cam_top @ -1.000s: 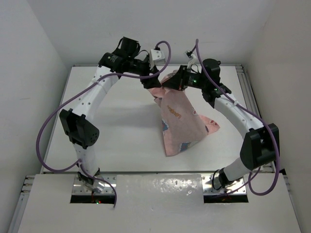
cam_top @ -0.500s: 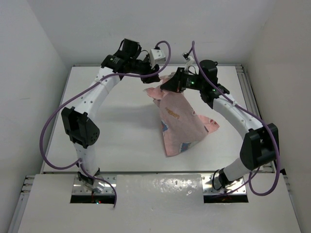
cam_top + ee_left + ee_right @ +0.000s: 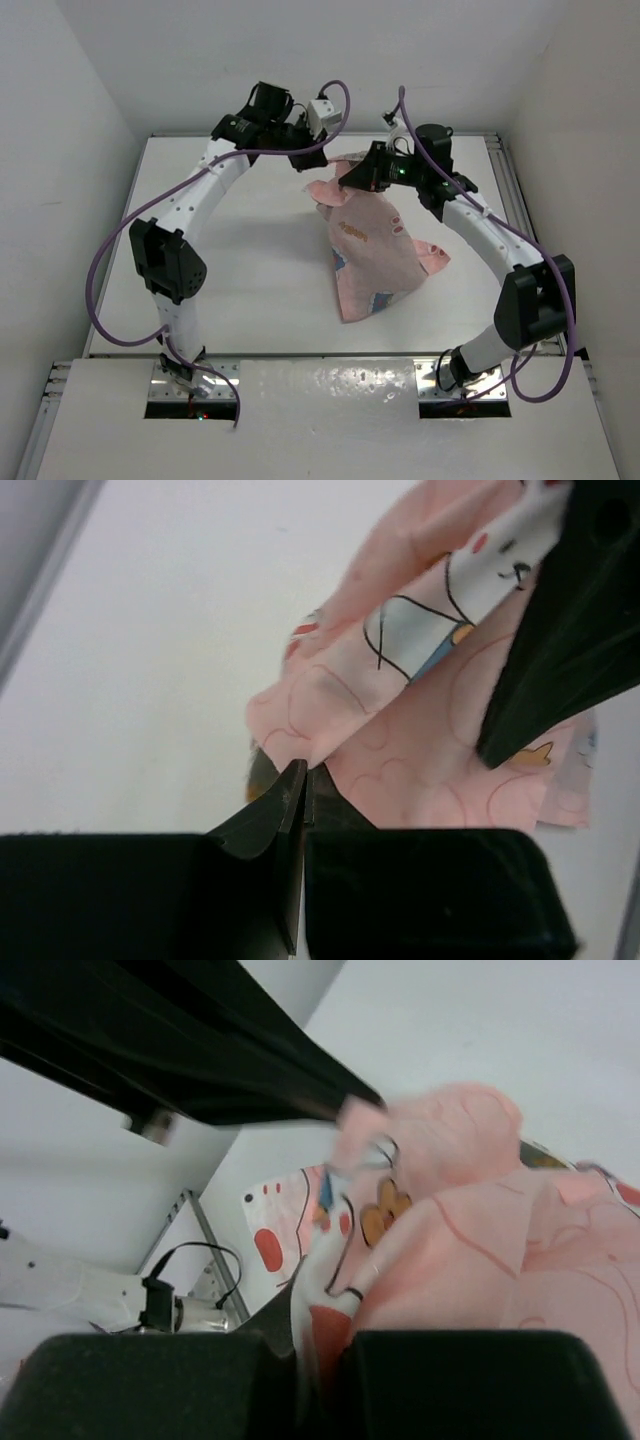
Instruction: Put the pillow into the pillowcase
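The top edge of the pillowcase [image 3: 370, 255] is hidden behind the left claw [image 3: 324, 164] and right claw [image 3: 352, 181]

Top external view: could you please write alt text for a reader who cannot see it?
A pink printed pillowcase hangs over a white table, held up at its far end by the left gripper and right gripper, both shut on the cloth close together. Its lower part drapes onto the table.

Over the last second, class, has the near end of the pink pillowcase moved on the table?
No. The near end of the pillowcase stays just as close to the front edge of the table.
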### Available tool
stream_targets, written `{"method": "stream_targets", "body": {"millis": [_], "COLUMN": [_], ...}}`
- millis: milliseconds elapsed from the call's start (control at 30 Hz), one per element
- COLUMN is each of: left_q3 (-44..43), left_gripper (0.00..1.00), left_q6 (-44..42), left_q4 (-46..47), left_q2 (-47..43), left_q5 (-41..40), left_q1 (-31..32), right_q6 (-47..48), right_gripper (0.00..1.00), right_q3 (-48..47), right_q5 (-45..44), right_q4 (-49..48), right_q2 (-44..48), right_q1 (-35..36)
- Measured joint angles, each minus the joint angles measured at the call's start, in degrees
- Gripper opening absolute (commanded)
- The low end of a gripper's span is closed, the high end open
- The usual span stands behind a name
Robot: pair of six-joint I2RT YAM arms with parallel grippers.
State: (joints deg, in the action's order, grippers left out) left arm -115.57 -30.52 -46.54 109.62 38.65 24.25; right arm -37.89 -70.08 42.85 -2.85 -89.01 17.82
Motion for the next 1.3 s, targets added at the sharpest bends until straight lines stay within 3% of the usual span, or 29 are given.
{"method": "stream_targets", "body": {"millis": [233, 433, 600, 733, 933, 1133, 1300], "left_q3": [-7.7, -16.5, -24.0, -29.3, -37.1, -45.1, -48.1], "left_gripper": [0.00, 0.00, 0.00, 0.00, 0.00, 0.00, 0.00], "left_q6": [3.9, 3.8, 2.2, -0.2, -3.6, -9.6, -12.5], "left_q4": [0.4, -3.5, -6.3, -7.0, -9.0, -9.6, -8.4], "left_q2": [0.2, 0.3, 0.2, -0.1, -2.0, -4.7, -9.1], "left_q5": [-16.1, -23.3, -30.3, -37.6, -45.4, -58.7, -65.7], "left_q1": [0.1, 0.8, 1.2, 1.2, 1.2, 0.4, -1.7], "right_q6": [7.8, 13.9, 18.1, 17.3, 2.1, -3.4, -3.9], "right_gripper": [0.00, 0.00, 0.00, 0.00, 0.00, 0.00, 0.00], "right_q3": [-4.0, -16.6, -34.5, -48.9, -46.7, -46.3, -36.9], "right_q5": [-14.8, -26.2, -28.6, -21.0, -1.7, 9.1, 13.0], "right_q4": [15.6, 24.7, 33.3, 33.5, 14.4, 8.5, 10.4], "right_q2": [-0.8, -3.8, -11.0, -17.9, -19.2, -18.6, -12.9], "right_q1": [-0.7, 1.4, 1.9, 1.7, 2.2, 6.9, 5.8]}}
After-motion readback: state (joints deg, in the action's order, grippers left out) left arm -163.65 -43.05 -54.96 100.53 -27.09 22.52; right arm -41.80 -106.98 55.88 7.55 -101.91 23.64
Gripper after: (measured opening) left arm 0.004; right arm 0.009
